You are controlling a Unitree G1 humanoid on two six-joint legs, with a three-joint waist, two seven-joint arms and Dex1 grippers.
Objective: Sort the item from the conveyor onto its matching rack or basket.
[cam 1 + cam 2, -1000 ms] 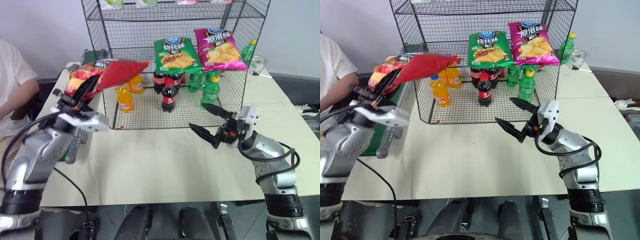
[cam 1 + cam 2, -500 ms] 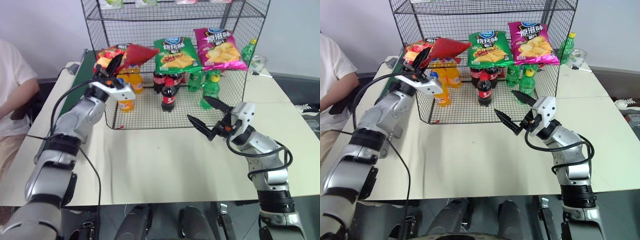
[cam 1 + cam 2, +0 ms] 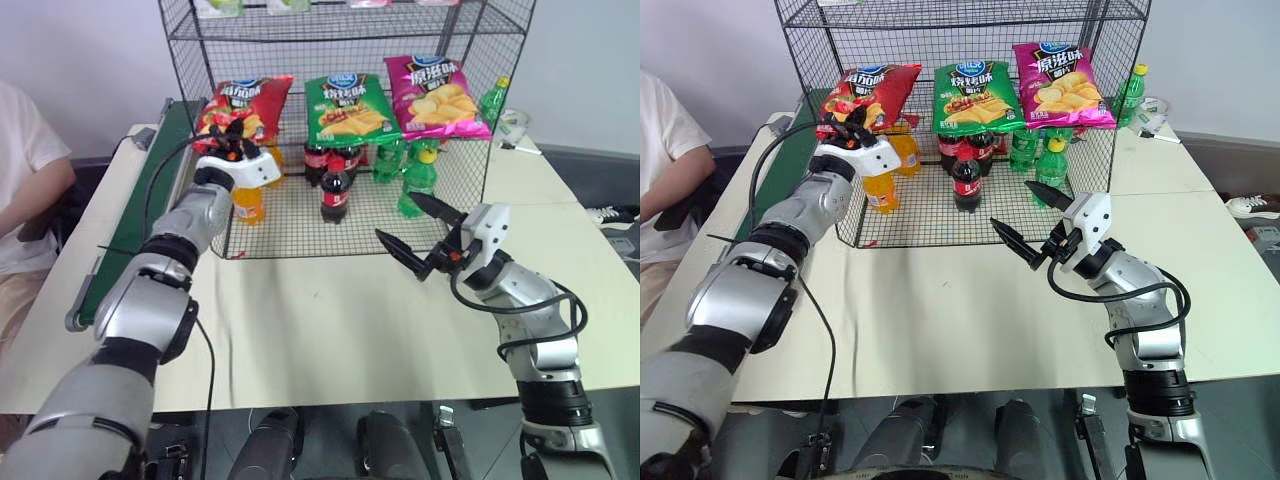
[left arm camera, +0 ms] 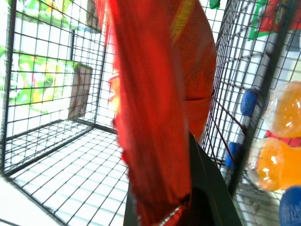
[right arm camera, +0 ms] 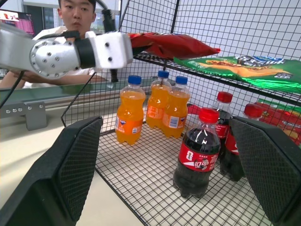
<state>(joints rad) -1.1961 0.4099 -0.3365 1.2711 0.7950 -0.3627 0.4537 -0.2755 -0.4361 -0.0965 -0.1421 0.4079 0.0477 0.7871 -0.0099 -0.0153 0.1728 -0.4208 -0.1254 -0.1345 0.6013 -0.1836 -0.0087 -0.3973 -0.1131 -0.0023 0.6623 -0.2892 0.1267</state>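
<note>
The red chip bag (image 3: 245,103) lies on the left end of the middle tier of the black wire rack (image 3: 200,60), beside a green bag (image 3: 348,106) and a magenta bag (image 3: 440,95). My left gripper (image 3: 234,130) is stretched forward to the rack front and shut on the red bag's near edge; the left wrist view has the red bag (image 4: 160,103) close up between the fingers, with mesh around it. My right gripper (image 3: 396,216) hangs open over the table in front of the rack, holding nothing. The dark-green conveyor (image 3: 140,215) runs along the table's left side.
On the rack's bottom tier stand orange bottles (image 3: 250,200), cola bottles (image 3: 335,185) and green bottles (image 3: 415,185). A person in a white shirt (image 3: 25,160) sits at the left. A green bottle (image 3: 497,100) stands on the table behind the rack's right side.
My left arm reached forward and to the right, carrying the red bag from above the conveyor onto the rack's middle tier. The right gripper stayed where it was.
</note>
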